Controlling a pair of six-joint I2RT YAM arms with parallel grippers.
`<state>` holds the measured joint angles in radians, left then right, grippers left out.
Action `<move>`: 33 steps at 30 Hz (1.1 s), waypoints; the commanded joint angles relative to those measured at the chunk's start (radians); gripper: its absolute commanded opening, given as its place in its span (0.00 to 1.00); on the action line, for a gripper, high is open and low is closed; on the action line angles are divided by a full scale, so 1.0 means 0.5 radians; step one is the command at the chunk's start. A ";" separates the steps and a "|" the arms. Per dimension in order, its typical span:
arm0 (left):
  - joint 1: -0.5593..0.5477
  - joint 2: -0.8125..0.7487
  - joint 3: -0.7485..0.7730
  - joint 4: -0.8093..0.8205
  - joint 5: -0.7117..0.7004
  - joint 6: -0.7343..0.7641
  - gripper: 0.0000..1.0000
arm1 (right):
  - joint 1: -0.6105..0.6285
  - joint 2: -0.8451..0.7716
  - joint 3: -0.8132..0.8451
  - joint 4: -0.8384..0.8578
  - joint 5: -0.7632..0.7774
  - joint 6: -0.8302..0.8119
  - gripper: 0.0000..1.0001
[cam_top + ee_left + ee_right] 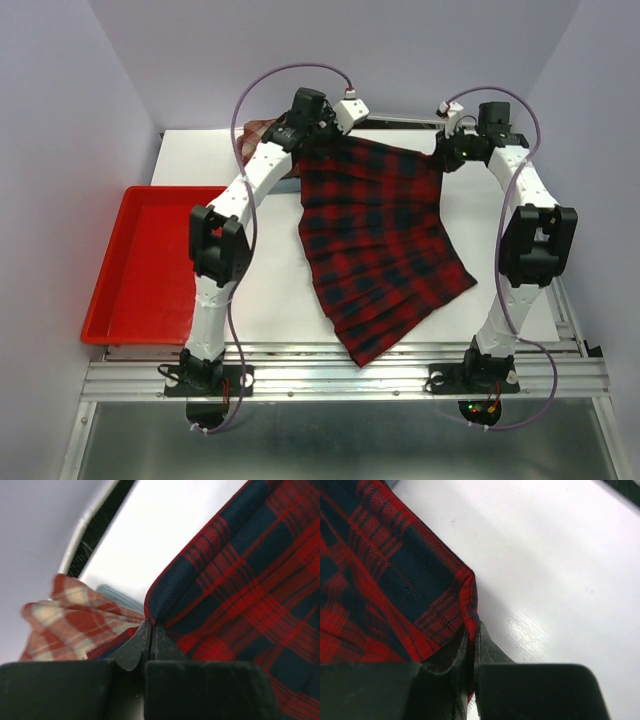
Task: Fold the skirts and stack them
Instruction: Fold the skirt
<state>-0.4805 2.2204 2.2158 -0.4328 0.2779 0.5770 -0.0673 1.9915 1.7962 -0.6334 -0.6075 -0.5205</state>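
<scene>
I read this as the plaid skirt [380, 240] still being spread out. It lies partly on the middle of the table [275, 295], waistband held up toward the far edge, hem fanning toward the near edge with one corner hanging just past it. The left tool [150, 630] is pinched together on the far-left waistband corner, cloth visibly caught between the tips. The right tool [472, 625] is likewise clamped on the far-right waistband corner. Both grips look shallow, right at the hemmed edge, so slip is my main worry. My guess for the next move: keep the waistband taut between the arms, lay it down on the table and let go. The arms need to come down evenly or the pleats will bunch, and the skirt sits skewed, so the right side may need a longer pull. The check skirt [75, 625] and the light blue skirt [117, 597] are folded and stacked at the far-left corner of the table, just behind the left tool. The red tray [140, 270] sits off the left edge with nothing visible in it. No brands, labels or writing that I can read in any view.
</scene>
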 commanded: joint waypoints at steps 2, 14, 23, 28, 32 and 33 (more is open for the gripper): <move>-0.155 -0.532 -0.458 0.092 -0.325 0.089 0.00 | -0.049 -0.283 -0.159 0.089 -0.049 -0.345 0.01; -0.800 -1.047 -1.758 0.301 -0.752 -0.276 0.00 | -0.049 -1.102 -1.518 0.349 -0.212 -1.321 0.03; -1.036 -1.164 -2.075 0.543 -0.887 -0.580 0.00 | -0.049 -1.525 -1.853 0.680 -0.282 -0.990 0.11; -1.036 -1.228 -2.063 0.522 -0.811 -0.583 0.00 | -0.049 -1.562 -1.792 0.751 -0.313 -0.849 0.15; -1.024 -1.464 -2.173 0.635 -0.703 -0.479 0.05 | -0.049 -1.507 -1.666 0.748 -0.380 -0.763 0.11; -0.985 -1.516 -2.207 0.666 -0.682 -0.464 0.37 | -0.049 -1.504 -1.650 0.748 -0.426 -0.772 0.11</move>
<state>-0.9924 1.6024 1.1477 -0.1825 -0.1139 0.3172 -0.0856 1.2377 0.8825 -0.3279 -0.7528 -0.9497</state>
